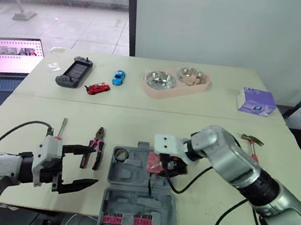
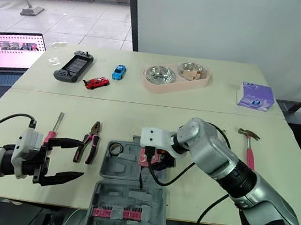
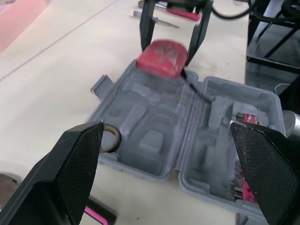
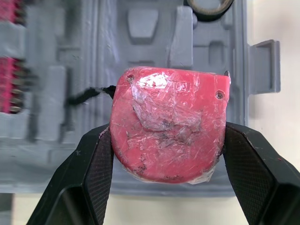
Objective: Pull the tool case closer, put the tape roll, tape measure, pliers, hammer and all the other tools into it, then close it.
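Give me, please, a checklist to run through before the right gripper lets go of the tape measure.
1. Case lying open: ok.
2. Right gripper shut on the tape measure: ok.
3. Tape measure over the case: ok.
4. Tape measure lined up to seat in the case: cannot tell.
5. Tape roll in the case, apart from the tape measure: ok.
6. Left gripper open, beside the case and not over it: ok.
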